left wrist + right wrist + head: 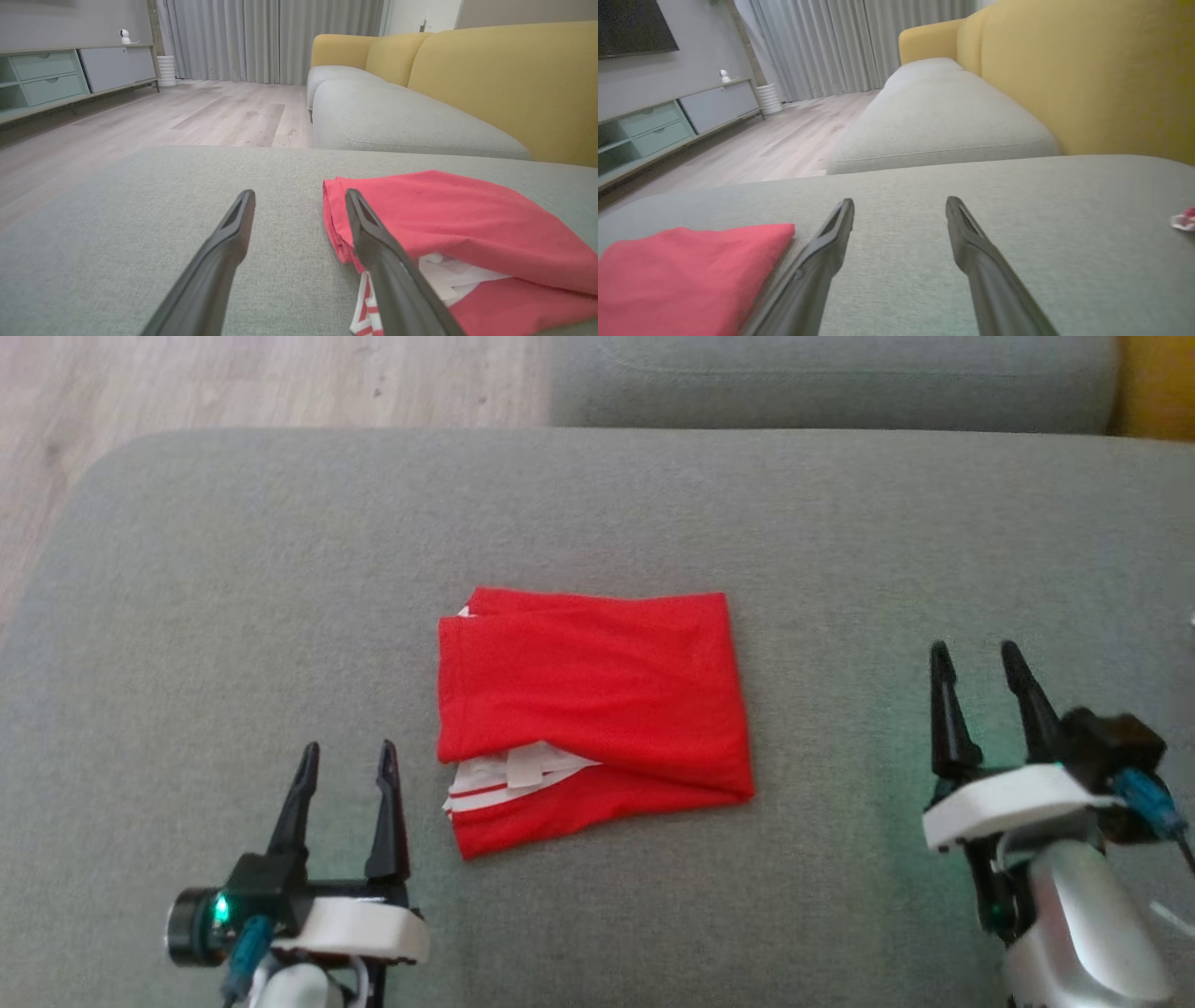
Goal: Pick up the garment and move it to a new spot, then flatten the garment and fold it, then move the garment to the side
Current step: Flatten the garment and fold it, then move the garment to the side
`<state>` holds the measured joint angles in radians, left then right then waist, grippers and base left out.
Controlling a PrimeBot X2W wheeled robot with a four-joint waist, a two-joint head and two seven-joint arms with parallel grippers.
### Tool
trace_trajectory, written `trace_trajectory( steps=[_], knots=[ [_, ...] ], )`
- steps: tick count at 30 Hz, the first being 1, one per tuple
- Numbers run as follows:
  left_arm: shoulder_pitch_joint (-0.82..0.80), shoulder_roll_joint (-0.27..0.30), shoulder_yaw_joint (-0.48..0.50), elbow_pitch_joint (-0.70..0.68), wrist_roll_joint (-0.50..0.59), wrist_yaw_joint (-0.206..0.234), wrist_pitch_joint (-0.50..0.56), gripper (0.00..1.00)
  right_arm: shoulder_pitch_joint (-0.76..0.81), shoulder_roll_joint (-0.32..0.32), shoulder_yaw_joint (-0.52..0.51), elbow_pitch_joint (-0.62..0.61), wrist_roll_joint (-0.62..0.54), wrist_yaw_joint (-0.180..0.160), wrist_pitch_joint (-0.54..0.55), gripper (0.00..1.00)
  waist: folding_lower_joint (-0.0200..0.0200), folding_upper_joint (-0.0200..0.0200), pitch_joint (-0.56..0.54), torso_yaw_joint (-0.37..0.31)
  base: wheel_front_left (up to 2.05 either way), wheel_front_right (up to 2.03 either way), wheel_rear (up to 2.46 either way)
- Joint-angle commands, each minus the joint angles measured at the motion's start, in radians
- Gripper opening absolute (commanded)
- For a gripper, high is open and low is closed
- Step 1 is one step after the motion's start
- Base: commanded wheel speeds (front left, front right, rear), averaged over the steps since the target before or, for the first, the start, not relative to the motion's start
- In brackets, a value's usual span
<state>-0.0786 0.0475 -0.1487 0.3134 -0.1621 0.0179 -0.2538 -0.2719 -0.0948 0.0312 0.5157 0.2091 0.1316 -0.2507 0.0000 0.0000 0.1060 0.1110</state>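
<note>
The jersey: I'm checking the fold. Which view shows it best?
The head view: the whole folded jersey from above, every edge visible. The left wrist view shows it partly behind a finger; the right wrist view, just one red corner.

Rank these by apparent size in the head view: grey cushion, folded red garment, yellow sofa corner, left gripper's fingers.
1. grey cushion, by far largest.
2. garment.
3. yellow sofa corner and fingers of the left gripper: too alike to rank; the fingers are nearer the camera.
</note>
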Motion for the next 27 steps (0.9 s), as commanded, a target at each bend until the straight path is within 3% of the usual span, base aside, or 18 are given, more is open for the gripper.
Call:
trace_trajectory(
  steps=[1, 7, 14, 18, 27],
  knots=[
    [-0.013, 0.003, 0.052, -0.038, 0.014, 0.004, -0.008, 1.0, -0.004, 0.015, 0.001, -0.047, -0.025, -0.001, -0.011, 1.0, 0.0, 0.0, -0.019, -0.021, 0.0, 0.0, 0.0],
    [0.05, 0.003, 0.07, -0.069, 0.029, 0.008, -0.008, 1.0, 0.081, 0.038, -0.021, -0.035, -0.057, -0.001, -0.011, 1.0, 0.0, 0.0, -0.04, -0.03, 0.0, 0.0, 0.0],
    [0.053, 0.003, 0.048, -0.08, 0.019, 0.009, -0.008, 1.0, 0.076, 0.043, -0.004, -0.033, -0.06, -0.001, -0.011, 1.0, 0.0, 0.0, -0.026, -0.013, 0.0, 0.0, 0.0],
    [0.029, 0.003, 0.026, -0.082, 0.013, 0.006, -0.008, 1.0, 0.024, 0.044, 0.056, 0.003, -0.056, -0.001, -0.011, 1.0, 0.0, 0.0, 0.001, 0.01, 0.0, 0.0, 0.0],
    [-0.006, 0.003, -0.072, -0.067, -0.021, 0.009, -0.008, 1.0, -0.17, 0.044, 0.253, 0.239, 0.023, -0.001, 0.039, 1.0, 0.0, 0.0, 0.059, 0.119, 0.0, 0.0, 0.0]
  ],
)
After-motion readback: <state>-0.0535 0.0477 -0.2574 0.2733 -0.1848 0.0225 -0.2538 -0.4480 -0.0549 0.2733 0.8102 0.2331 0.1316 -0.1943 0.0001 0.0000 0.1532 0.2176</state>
